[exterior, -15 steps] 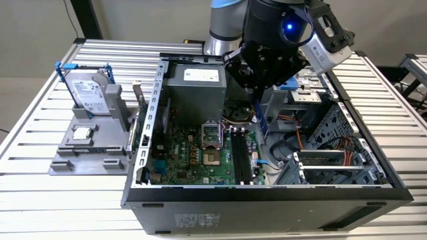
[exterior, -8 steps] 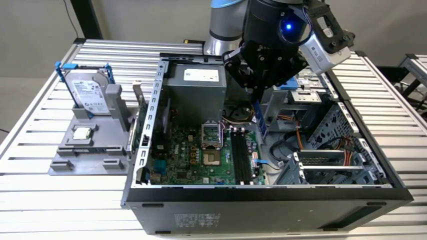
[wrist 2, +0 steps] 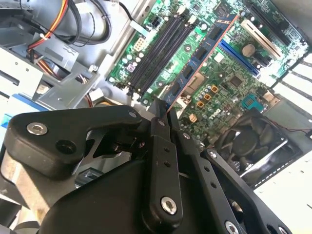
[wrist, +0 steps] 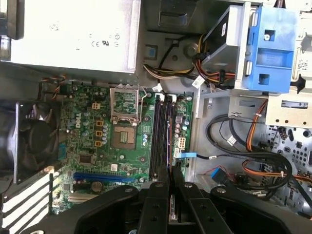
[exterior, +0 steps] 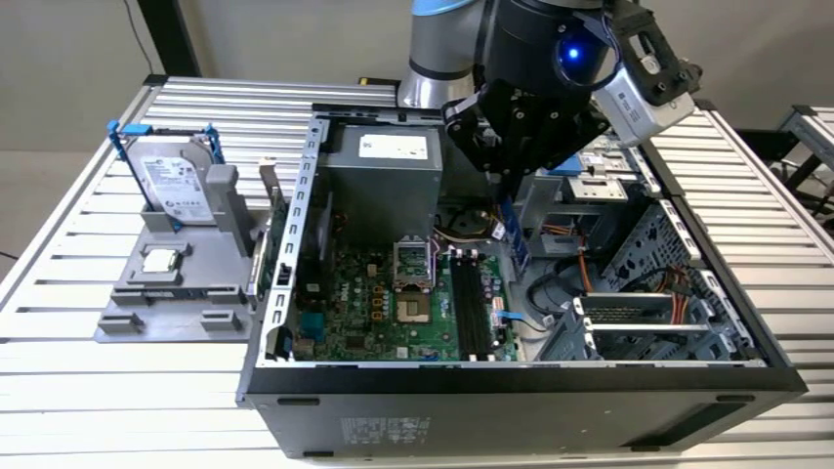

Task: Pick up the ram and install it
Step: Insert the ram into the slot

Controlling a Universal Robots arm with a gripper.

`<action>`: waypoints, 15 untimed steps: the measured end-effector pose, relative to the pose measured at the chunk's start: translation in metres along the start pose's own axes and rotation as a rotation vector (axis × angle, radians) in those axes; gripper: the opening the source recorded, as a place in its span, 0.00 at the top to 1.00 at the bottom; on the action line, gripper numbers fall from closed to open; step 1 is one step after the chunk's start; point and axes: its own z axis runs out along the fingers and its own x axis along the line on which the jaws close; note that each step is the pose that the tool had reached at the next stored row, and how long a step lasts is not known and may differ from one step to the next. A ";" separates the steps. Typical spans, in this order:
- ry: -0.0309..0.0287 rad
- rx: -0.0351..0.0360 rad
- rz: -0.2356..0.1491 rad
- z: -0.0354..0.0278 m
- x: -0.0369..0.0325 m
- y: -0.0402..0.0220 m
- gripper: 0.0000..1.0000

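Up in the top middle of the exterior view, my gripper hangs over the open computer case, clamped narrow on the ram. The stick hangs straight down from the fingers, long edge pointing at the board. I'd say it's held upright like that so the contact edge can meet a slot square. It sits just toward the exterior view's right of the memory slots and clear above them, not touching anything that I can see.

In the second wrist view the ram runs out from between the fingers as a thin bluish strip with black chips, with the motherboard behind it.

The case lies on its side, presumably so everything is reachable from above. Inside are the motherboard, the slots (they look empty to me), the bare processor socket, a fan, the power supply and a tangle of cables.

Toward the exterior view's left, a grey fixture holds the hard drive upright in its blue frame, with the processor chip lying flat in front of it.
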 end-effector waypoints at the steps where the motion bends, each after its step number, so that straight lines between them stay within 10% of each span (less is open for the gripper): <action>1: 0.0001 0.0001 0.002 0.0001 -0.0013 -0.0001 1.00; 15: 0.0001 0.0010 0.043 0.0044 -0.0139 0.0033 1.00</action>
